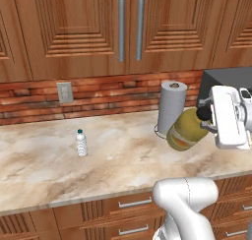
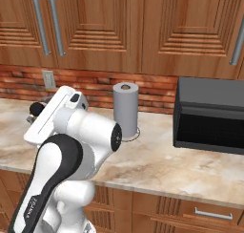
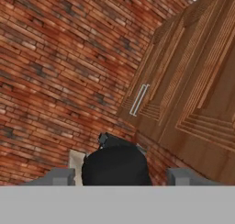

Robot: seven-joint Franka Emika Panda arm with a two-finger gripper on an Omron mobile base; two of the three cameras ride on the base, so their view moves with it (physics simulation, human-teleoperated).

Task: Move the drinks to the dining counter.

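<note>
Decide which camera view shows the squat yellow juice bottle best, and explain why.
Left base view: the squat yellow juice bottle shows body and label, tilted, lifted off the counter. Hand view gives just its black cap; in the right base view the arm hides it.

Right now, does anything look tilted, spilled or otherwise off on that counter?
The juice bottle hangs tilted in the gripper, off the counter, beside the paper-towel roll. That fits a carry. The water bottle stands upright; nothing is spilled.
</note>
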